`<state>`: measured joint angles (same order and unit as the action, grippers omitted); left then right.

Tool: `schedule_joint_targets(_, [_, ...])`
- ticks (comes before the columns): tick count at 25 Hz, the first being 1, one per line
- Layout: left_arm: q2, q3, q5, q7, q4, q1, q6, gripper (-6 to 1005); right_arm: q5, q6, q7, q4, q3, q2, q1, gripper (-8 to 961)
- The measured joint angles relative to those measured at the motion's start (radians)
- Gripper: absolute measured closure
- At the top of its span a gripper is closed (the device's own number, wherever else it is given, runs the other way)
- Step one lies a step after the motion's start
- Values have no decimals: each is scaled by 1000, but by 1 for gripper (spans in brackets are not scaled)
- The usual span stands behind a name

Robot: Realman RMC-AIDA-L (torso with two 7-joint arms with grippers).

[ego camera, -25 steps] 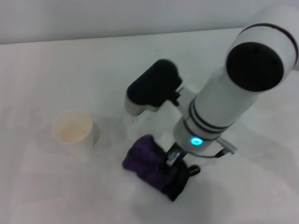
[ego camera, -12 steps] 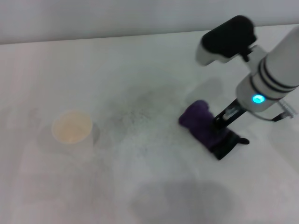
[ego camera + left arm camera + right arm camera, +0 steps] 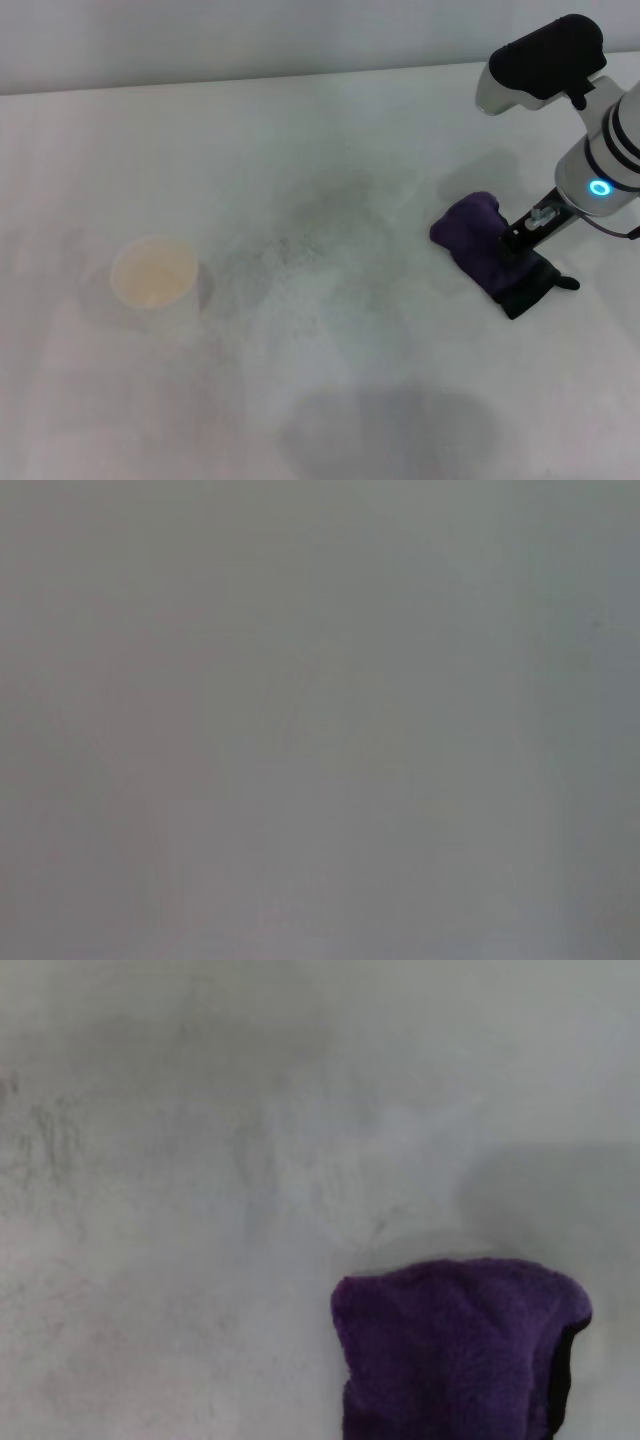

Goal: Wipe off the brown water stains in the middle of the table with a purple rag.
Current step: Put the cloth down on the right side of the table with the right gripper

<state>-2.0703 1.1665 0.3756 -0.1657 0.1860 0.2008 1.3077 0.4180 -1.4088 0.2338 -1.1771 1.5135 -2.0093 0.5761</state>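
Note:
The purple rag point(image 3: 478, 243) lies bunched on the white table point(image 3: 330, 420) at the right side, its black edge toward the front right. My right gripper point(image 3: 522, 238) is down on it and shut on it. The rag also shows in the right wrist view point(image 3: 450, 1350), resting on the tabletop. No tan-brown puddle shows in any view. The middle of the table holds only faint grey smudges point(image 3: 325, 225). My left gripper is out of view, and its wrist view shows only a plain grey surface.
A white paper cup point(image 3: 153, 275) stands upright at the left of the table. The table's far edge runs along the top of the head view.
My right arm has dragged the purple rag from the middle of the table to the right side. The cup has not moved.

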Motion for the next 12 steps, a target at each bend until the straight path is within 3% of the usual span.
schedule_joint_targets(12, [3,-1,1,5,1,12,-2,122,15,-11,60,23,-87,-3,9,832])
